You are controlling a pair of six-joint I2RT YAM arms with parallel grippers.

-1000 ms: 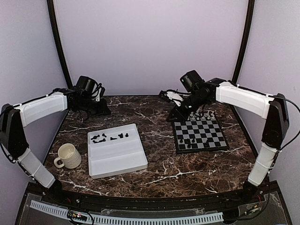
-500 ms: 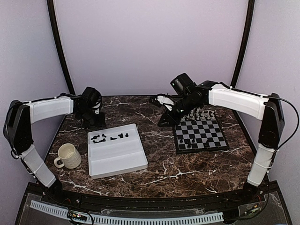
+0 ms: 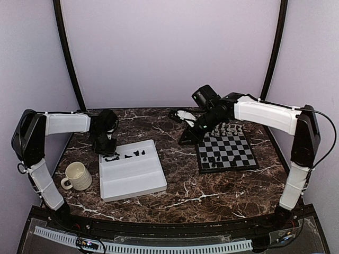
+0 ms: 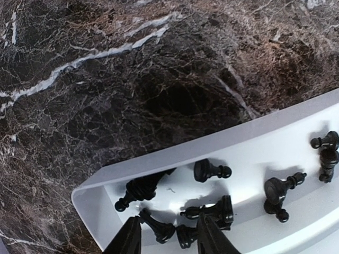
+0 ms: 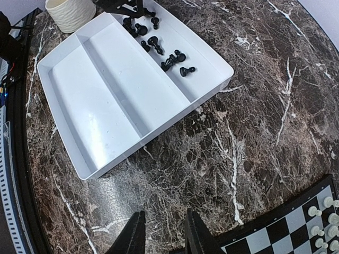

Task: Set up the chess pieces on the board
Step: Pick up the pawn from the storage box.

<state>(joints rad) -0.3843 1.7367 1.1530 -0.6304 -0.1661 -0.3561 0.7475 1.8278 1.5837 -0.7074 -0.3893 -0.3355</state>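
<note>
The board (image 3: 233, 152) lies at the right, with white chess pieces (image 3: 231, 128) on its far rows and a few black ones (image 3: 214, 160) on its near rows. Several black pieces (image 3: 125, 155) lie toppled in the far channel of the white tray (image 3: 135, 177). My left gripper (image 3: 104, 146) hangs open over the tray's far left corner. In the left wrist view the left gripper (image 4: 168, 239) straddles a lying black piece (image 4: 159, 228) without gripping it. My right gripper (image 3: 186, 138) is open and empty over bare marble, left of the board's far left corner (image 5: 288, 233).
A cream mug (image 3: 77, 176) stands left of the tray near the left arm. The tray's near channel (image 5: 90, 100) holds nothing. Dark marble lies between tray and board. Curtain walls close off the back and sides.
My left gripper has swung from the back of the table forward and slightly left to the tray's far left corner. My right gripper has moved left, off the board's far edge.
</note>
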